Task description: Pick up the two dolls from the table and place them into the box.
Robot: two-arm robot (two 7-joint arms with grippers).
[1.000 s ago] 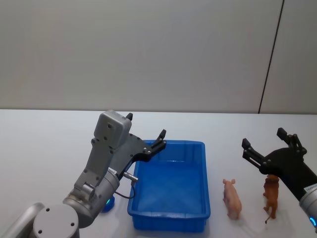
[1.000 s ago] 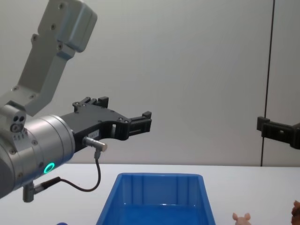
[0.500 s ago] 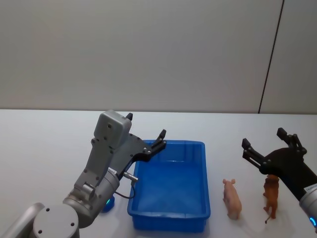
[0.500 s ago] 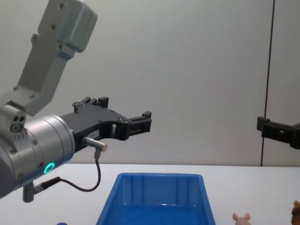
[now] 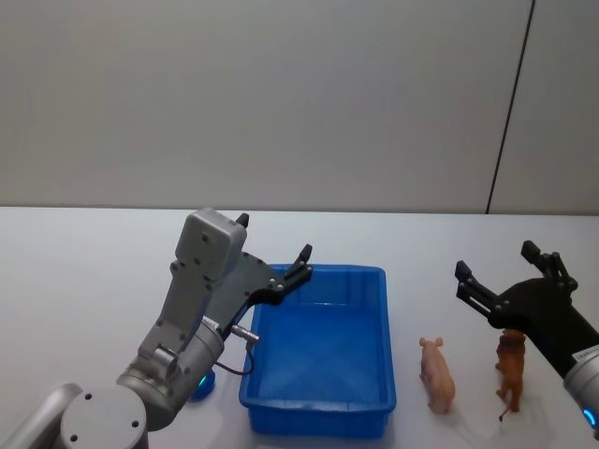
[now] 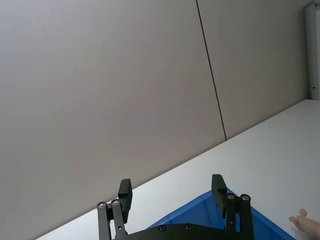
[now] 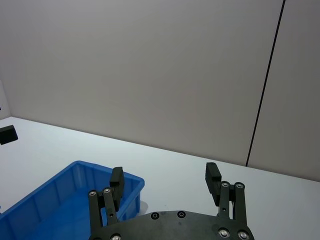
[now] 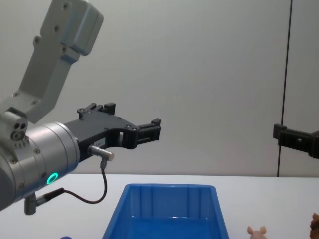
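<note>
Lower centre of your head view, the box (image 5: 318, 420) sits on the tabletop (image 5: 84, 271), with the pig (image 5: 437, 374) and brown animal (image 5: 511, 370) just right of it. Your left claw (image 5: 274, 238) at its upper-left rim and your right claw (image 5: 495, 259) at lower right both gape apart.

Plain grey wall (image 5: 281, 94), dark vertical seam (image 5: 511, 107) — toward the right

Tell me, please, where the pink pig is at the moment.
In the head view, the pink pig stands on the table just right of the blue box, with the brown animal further right.
</note>
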